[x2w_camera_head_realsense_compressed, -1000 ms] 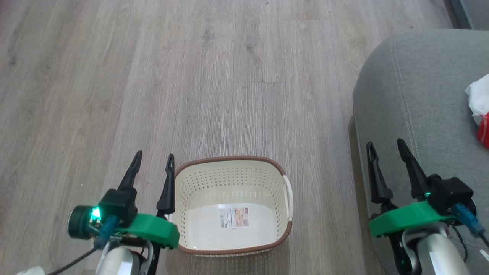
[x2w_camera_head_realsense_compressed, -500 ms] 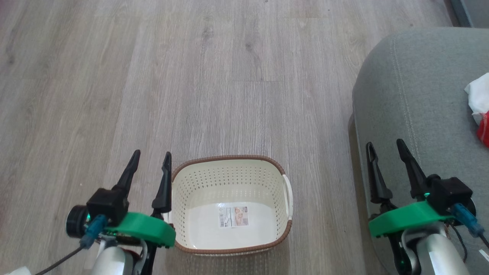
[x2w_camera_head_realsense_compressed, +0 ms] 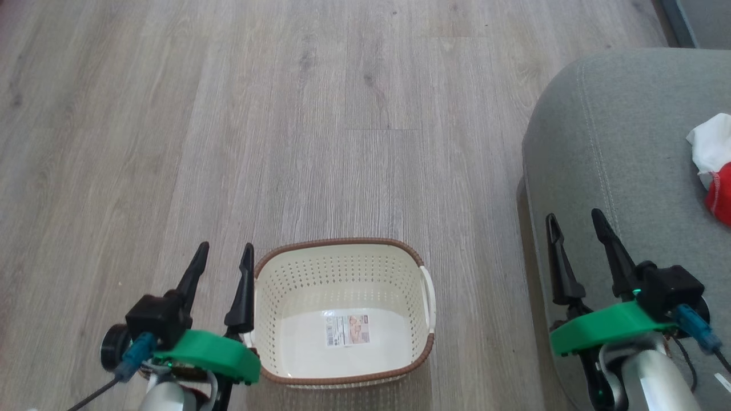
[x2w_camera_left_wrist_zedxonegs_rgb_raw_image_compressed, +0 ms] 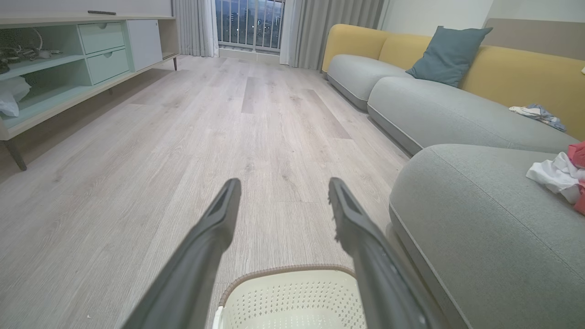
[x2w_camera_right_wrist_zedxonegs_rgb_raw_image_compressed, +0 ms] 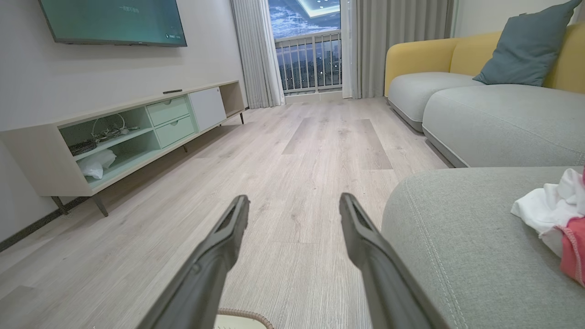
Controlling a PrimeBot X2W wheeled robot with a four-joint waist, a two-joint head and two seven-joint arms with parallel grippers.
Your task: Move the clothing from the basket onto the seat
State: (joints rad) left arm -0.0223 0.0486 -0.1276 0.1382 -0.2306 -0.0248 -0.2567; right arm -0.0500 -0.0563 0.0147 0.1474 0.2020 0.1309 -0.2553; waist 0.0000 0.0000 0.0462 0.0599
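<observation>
The cream basket [x2w_camera_head_realsense_compressed: 342, 268] with its brown rim stands on the floor at the bottom centre of the head view, holding just the paper label [x2w_camera_head_realsense_compressed: 347, 330] at its bottom. Red and white clothing [x2w_camera_head_realsense_compressed: 714, 165] lies on the grey-green seat [x2w_camera_head_realsense_compressed: 617, 148] at the right edge; the wrist views show the clothing [x2w_camera_left_wrist_zedxonegs_rgb_raw_image_compressed: 560, 173] [x2w_camera_right_wrist_zedxonegs_rgb_raw_image_compressed: 555, 214] there too. My left gripper [x2w_camera_head_realsense_compressed: 224, 254] hangs open just left of the basket, nothing between its fingers. Over the seat's front left edge my right gripper [x2w_camera_head_realsense_compressed: 573, 220] is open and holds nothing. The basket's far rim [x2w_camera_left_wrist_zedxonegs_rgb_raw_image_compressed: 288, 270] shows under the left fingers.
Pale wood floor [x2w_camera_head_realsense_compressed: 285, 114] stretches ahead. A low TV cabinet [x2w_camera_right_wrist_zedxonegs_rgb_raw_image_compressed: 128, 132] lines the left wall. Further grey seats with yellow backs [x2w_camera_left_wrist_zedxonegs_rgb_raw_image_compressed: 434, 105] and a blue cushion [x2w_camera_left_wrist_zedxonegs_rgb_raw_image_compressed: 445, 55] run along the right. A balcony door with curtains [x2w_camera_right_wrist_zedxonegs_rgb_raw_image_compressed: 311, 50] closes the far end.
The head camera has shifted, so basket and seat sit slightly lower in the picture. My left gripper has drawn back and down a little beside the basket. The right gripper has held still.
</observation>
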